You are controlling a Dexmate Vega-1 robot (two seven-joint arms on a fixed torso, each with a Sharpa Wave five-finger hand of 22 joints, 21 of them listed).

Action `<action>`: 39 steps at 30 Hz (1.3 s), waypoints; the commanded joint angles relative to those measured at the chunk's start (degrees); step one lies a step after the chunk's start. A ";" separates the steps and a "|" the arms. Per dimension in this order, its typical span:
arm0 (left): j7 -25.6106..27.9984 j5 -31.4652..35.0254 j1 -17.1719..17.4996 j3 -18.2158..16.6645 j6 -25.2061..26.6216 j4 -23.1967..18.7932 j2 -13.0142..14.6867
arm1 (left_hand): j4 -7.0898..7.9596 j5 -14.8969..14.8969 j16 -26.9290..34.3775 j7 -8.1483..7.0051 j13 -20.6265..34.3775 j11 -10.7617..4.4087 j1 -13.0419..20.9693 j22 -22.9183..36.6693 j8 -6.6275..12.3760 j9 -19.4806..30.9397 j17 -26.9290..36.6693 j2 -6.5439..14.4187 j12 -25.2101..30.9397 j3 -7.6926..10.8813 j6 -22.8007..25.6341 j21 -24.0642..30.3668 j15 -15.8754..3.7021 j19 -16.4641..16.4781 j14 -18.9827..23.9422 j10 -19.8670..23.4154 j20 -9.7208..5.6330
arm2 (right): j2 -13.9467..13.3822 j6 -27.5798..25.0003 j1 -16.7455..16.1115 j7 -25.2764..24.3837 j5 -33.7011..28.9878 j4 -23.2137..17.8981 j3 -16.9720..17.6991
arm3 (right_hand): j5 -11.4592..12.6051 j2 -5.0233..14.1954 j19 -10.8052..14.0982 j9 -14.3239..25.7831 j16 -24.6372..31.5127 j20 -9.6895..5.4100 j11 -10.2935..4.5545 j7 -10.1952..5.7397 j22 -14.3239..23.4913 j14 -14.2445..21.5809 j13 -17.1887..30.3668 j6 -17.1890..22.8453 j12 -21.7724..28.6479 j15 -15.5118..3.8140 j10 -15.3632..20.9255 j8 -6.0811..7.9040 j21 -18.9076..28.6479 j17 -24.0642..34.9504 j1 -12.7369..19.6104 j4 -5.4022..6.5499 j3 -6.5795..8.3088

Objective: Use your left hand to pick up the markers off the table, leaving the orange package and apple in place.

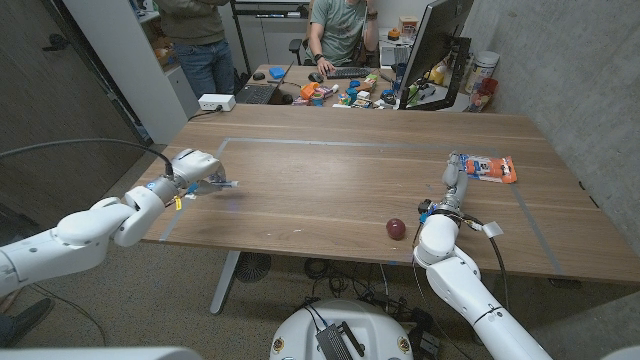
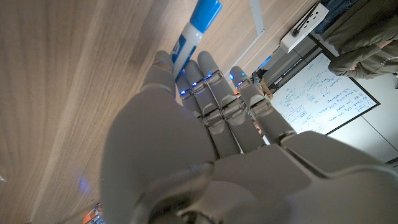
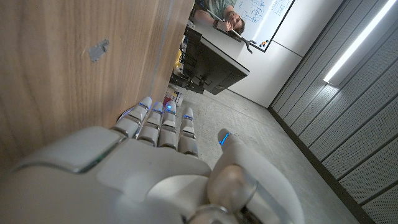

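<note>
The left hand point(image 1: 196, 167) hovers over the table's point(image 1: 330, 175) left part, just inside the left edge, with its fingers point(image 2: 208, 81) closed around a blue-and-white marker point(image 2: 194, 34). In the head view the marker's point(image 1: 225, 183) tip sticks out of the hand toward the table's middle. In the left wrist view the marker runs along the fingers and pokes out past the fingertips, above bare wood.

The right hand point(image 1: 455, 175) sits near the table's right side, fingers reaching toward the far edge. In the right wrist view its fingers point(image 3: 160, 121) lie straight and side by side with the thumb set apart, and nothing is in them.

The orange package point(image 1: 491, 168) lies just beside the right hand, on the side toward the right edge; whether they touch cannot be told. The apple point(image 1: 396, 228) sits near the front edge, close to the right forearm.

A wide stretch of bare wood lies between the two hands, from the front edge to the far edge. At the far left corner a white box point(image 1: 216, 101) sits on the edge. Behind the table, another desk point(image 1: 300, 82) is crowded with a keyboard and small items, and two people are there.
</note>
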 commanded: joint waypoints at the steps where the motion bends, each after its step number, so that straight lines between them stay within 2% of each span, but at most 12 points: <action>1: 0.88 -6.03 5.05 -7.34 4.56 -6.51 4.29 | 0.19 -0.06 0.40 0.20 0.21 -2.20 -0.38 0.16 -0.21 0.35 0.18 0.38 0.27 0.71 7.01 -0.22 0.02 -0.15 0.48 2.32 -3.30 | -0.28 0.69 -0.26 0.86 0.32 -0.61 0.40 | 0.23 1.36 0.47 0.19 0.20 0.21 0.19 0.07 0.24 0.44 0.20 0.36 0.03 0.09 0.11 0.34 0.16 0.00 -0.38 0.13 -0.14; 6: 3.56 -10.71 12.24 -14.39 7.65 -9.90 9.68 | 0.19 -0.13 0.35 0.15 0.22 -2.26 -0.44 0.16 -0.30 0.35 0.17 0.30 0.26 0.84 7.02 -0.32 0.02 -0.27 0.36 2.29 -3.24 | -0.34 0.94 -0.12 1.24 0.60 -0.70 0.67 | 0.24 1.36 0.45 0.19 0.18 0.17 0.22 0.04 0.24 0.45 0.20 0.40 0.04 0.09 0.17 0.34 0.14 0.00 -0.40 0.12 -0.17; 8: 3.44 -11.22 17.90 -20.59 8.63 -10.75 10.27 | 0.18 -0.16 0.36 0.05 0.22 -2.28 -0.45 0.16 -0.28 0.36 0.17 0.24 0.31 0.92 7.18 -0.34 0.07 -0.24 0.37 2.42 -3.23 | -0.32 1.09 -0.03 1.47 0.82 -0.66 0.77 | 0.24 1.36 0.45 0.19 0.18 0.20 0.18 0.07 0.24 0.47 0.20 0.47 0.04 0.09 0.19 0.36 0.14 0.00 -0.41 0.12 -0.18; 10: 0.73 -8.77 22.26 -26.97 7.44 -11.21 7.62 | 0.17 -0.19 0.38 -0.02 0.22 -2.30 -0.46 0.16 -0.31 0.36 0.17 0.22 0.33 1.03 7.23 -0.37 0.10 -0.22 0.41 2.48 -3.23 | -0.36 1.18 0.07 1.73 0.98 -0.65 0.82 | 0.24 1.36 0.45 0.19 0.18 0.22 0.16 0.04 0.24 0.50 0.19 0.56 0.05 0.10 0.21 0.39 0.14 0.00 -0.42 0.12 -0.19; 12: -2.63 -5.94 23.78 -30.74 6.06 -12.08 4.26 | 0.18 -0.22 0.42 0.05 0.22 -2.24 -0.49 0.16 -0.34 0.36 0.17 0.21 0.34 1.11 7.24 -0.41 0.18 -0.28 0.51 2.52 -3.13 | -0.44 1.24 0.18 2.06 1.15 -0.63 0.86 | 0.25 1.36 0.45 0.19 0.17 0.19 0.12 0.09 0.24 0.50 0.19 0.61 0.05 0.03 0.23 0.40 0.13 0.01 -0.43 0.11 -0.21; 16: -8.41 -1.75 24.01 -34.98 3.61 -14.19 -1.86 | 0.18 -0.25 0.42 0.01 0.22 -2.27 -0.51 0.16 -0.32 0.37 0.17 0.20 0.41 1.22 7.43 -0.44 0.15 -0.27 0.53 2.71 -3.14 | -0.59 1.30 0.30 2.68 1.64 -0.67 0.97 | 0.25 1.35 0.46 0.19 0.16 0.21 0.07 0.10 0.24 0.50 0.19 0.66 0.06 0.07 0.29 0.41 0.13 0.01 -0.44 0.11 -0.24; 23: -14.78 4.11 22.46 -38.39 -0.23 -16.96 -9.71 | 0.16 -0.34 0.40 -0.07 0.22 -2.39 -0.52 0.17 -0.34 0.36 0.17 0.14 0.49 1.61 7.76 -0.51 0.09 -0.24 0.54 3.11 -3.06 | -0.83 0.54 0.24 3.00 1.91 -1.33 0.93 | 0.27 1.34 0.43 0.18 0.13 0.29 0.11 0.11 0.24 0.52 0.18 0.74 0.13 0.06 0.51 0.41 0.11 0.01 -0.47 0.09 -0.30; 31: -19.12 9.06 19.82 -39.88 -3.32 -18.90 -15.63 | 0.16 -0.42 0.44 -0.12 0.22 -2.37 -0.61 0.18 -0.35 0.40 0.17 0.08 0.46 1.96 8.01 -0.59 0.19 -0.25 0.73 3.22 -2.91 | -1.25 0.48 -0.35 3.42 2.48 -1.86 1.27 | 0.28 1.32 0.42 0.18 0.13 0.32 0.03 0.09 0.24 0.62 0.17 0.78 0.18 0.05 0.72 0.39 0.09 0.01 -0.52 0.08 -0.37; 39: -21.58 11.72 16.54 -40.31 -4.95 -20.39 -19.70 | 0.16 -0.52 0.46 -0.12 0.23 -2.44 -0.72 0.19 -0.37 0.39 0.17 -0.02 0.45 2.35 8.28 -0.68 0.31 -0.26 0.88 3.41 -2.80 | -1.53 0.86 -0.79 3.67 2.67 -2.03 1.53 | 0.30 1.34 0.43 0.18 0.15 0.33 0.06 0.11 0.24 0.78 0.16 0.91 0.18 -0.02 0.79 0.41 0.09 0.02 -0.54 0.06 -0.42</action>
